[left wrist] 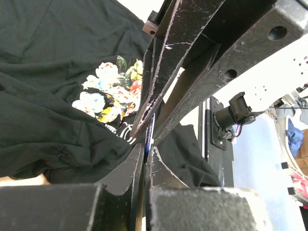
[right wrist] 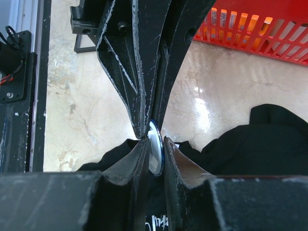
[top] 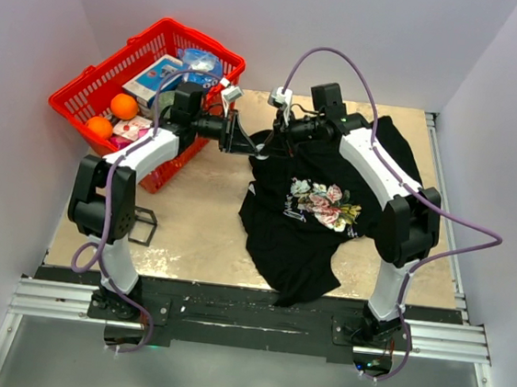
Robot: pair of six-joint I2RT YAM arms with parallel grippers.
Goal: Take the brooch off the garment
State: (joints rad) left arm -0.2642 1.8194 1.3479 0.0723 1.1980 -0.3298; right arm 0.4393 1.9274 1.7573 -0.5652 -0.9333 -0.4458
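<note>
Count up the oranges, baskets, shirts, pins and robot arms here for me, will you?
Oranges: 2
Basket: 1
T-shirt: 1
Brooch: 1
Robot arms: 2
Total: 7
</note>
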